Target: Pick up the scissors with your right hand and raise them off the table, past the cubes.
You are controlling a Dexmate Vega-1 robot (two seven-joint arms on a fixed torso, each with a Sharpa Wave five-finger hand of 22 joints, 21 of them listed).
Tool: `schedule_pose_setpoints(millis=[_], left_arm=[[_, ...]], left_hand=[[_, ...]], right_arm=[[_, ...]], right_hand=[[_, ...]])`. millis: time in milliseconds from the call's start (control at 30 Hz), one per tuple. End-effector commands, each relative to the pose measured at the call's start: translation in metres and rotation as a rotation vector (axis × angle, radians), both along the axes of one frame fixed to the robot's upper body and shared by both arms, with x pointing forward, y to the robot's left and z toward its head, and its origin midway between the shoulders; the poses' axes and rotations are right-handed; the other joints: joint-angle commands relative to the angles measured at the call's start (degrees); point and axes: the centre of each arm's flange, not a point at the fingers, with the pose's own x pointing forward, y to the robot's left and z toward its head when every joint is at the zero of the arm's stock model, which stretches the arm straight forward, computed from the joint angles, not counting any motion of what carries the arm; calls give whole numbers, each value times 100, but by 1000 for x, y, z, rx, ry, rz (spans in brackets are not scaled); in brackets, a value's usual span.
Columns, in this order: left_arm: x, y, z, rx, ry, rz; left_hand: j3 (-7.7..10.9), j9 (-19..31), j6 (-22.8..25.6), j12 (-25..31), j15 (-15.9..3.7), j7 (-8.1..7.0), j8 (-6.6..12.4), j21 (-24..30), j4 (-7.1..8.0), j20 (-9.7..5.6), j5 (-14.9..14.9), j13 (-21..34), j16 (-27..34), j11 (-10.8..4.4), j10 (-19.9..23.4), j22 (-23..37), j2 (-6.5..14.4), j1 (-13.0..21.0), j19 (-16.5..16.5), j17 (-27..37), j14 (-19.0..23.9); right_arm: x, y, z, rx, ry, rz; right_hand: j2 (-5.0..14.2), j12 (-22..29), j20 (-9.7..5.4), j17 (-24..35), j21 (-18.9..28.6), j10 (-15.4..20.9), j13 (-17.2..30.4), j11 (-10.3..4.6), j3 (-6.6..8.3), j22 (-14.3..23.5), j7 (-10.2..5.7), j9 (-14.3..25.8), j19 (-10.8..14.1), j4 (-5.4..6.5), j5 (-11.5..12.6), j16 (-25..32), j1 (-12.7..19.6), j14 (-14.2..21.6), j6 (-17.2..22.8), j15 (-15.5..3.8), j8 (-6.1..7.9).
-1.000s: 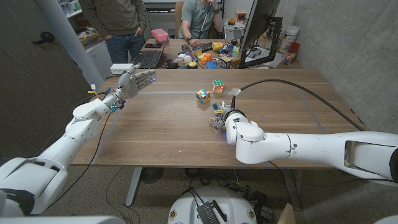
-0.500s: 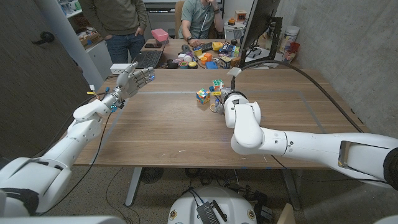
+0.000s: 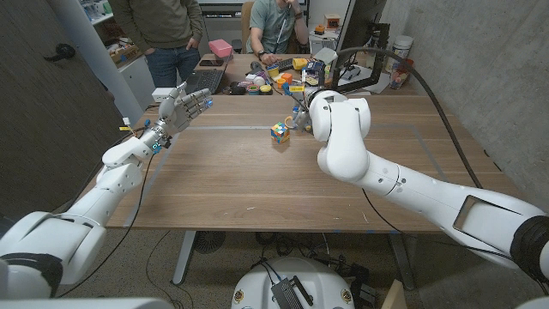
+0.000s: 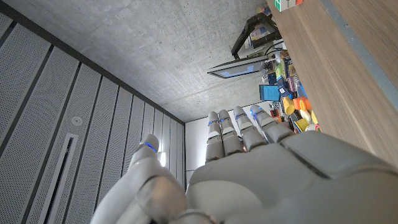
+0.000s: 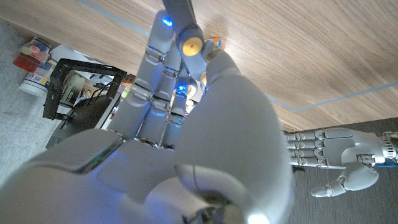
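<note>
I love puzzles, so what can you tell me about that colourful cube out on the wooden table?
The puzzle cube is a small twisty cube that looks like plastic. Its faces are split into little squares of mixed colours: orange, yellow, blue and white. It sits on the wooden table, towards the far side, turned so that an edge faces the robot. Nothing touches it; the right hand is just beyond it, apart.

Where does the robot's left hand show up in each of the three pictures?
Head view: left hand, fingers apart, above the table's far left corner.
Left wrist view: left hand up close, seen from its palm side.
Right wrist view: left hand small, beyond the table's edge.
Shared landmark: wooden table.
</note>
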Motion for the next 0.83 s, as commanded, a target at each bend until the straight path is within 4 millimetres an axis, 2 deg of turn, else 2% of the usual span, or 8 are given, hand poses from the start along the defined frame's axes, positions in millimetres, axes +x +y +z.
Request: schedule_pose_setpoints(millis=[33, 500, 833], left_arm=[[1, -3, 3, -22, -21, -42], [0, -4, 1, -32, -37, -63], [-5, -2, 0, -47, -49, -66]], left_hand=[[-14, 35, -7, -9, 8, 8, 14, 43, 7, 49, 37, 28, 9, -10, -9, 22, 77, 4, 22, 18, -40], [-21, 36, 14, -2, 4, 3, 23, 45, 4, 58, 32, 28, 14, 3, -6, 22, 85, 4, 23, 18, -41], [-25, 36, 34, 3, 7, -2, 31, 42, 2, 66, 28, 28, 15, -3, 1, 22, 88, 5, 11, 18, -44]], right_arm=[[-33, -5, 49, 16, -16, -22], [-63, 4, 88, -15, -74, -34], [-75, 8, 98, -36, -90, -43]], right_hand=[[29, 2107, -138, 21, 68, 760, 3037, -611, 85, 7, 4, 1620, -126, 38, -7, -21, 11, 959, 51, -1326, 19], [6, 2078, -140, 60, 174, 803, 3105, -595, 123, 11, -1, 1652, -150, 33, -28, -18, -5, 1037, 76, -1327, 25], [-9, 2010, -140, 93, 275, 843, 3109, -595, 168, 11, 7, 1679, -182, 36, -43, -44, -30, 1052, 60, -1323, 10]])
